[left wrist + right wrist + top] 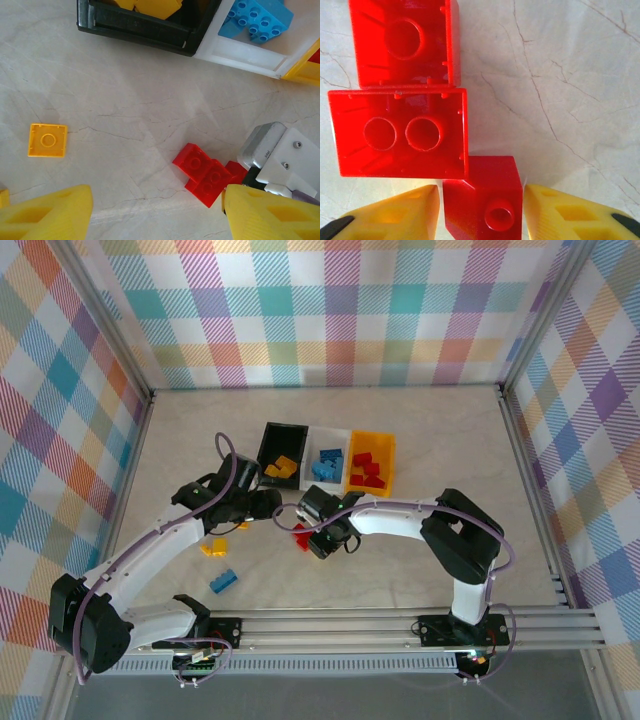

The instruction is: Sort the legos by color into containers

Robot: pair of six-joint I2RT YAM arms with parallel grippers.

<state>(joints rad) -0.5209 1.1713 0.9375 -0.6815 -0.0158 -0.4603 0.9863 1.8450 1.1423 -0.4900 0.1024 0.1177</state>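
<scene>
First, nearest the arm bases: one blue brick (223,581) lies loose on the table (450,450), unsorted.

Left pincer (157,212) hangs over bare table, jaws wide, nothing between them. A yellow tile (47,140) lies flat off to one side, well apart from the reds.

Right pincer (481,212), mid-table: its yellow fingertips (395,215) sit close to both flat sides of a small red brick (480,195), which rests on the table. It is just closing on the brick, which is not lifted. This brick touches a wider red brick (400,132) lying hollow side up, and a third red brick (402,40) lies against that one.

Handling, my judgement:
- Hard moulded plastic, rigid, very light, not fragile.
- The walls are smooth and glossy, so probably slick.
- A square grip across two opposite flat walls suits it, as set here.
- A hold on a corner or on the studs would likely twist out.
- The touching neighbour may get nudged on the lift.

Far side: three bins stand in a row, side by side.
- Black bin (283,426) holds yellow bricks (285,468).
- White bin (330,432) holds blue bricks (327,462).
- Yellow bin (387,445) holds red bricks (366,470).

The small red brick should go in the yellow bin.

Writing: "intel" on the right arm's camera. I can make out no other brand or label on the bricks, bins or arms, and the stud tops are too small to tell.
</scene>
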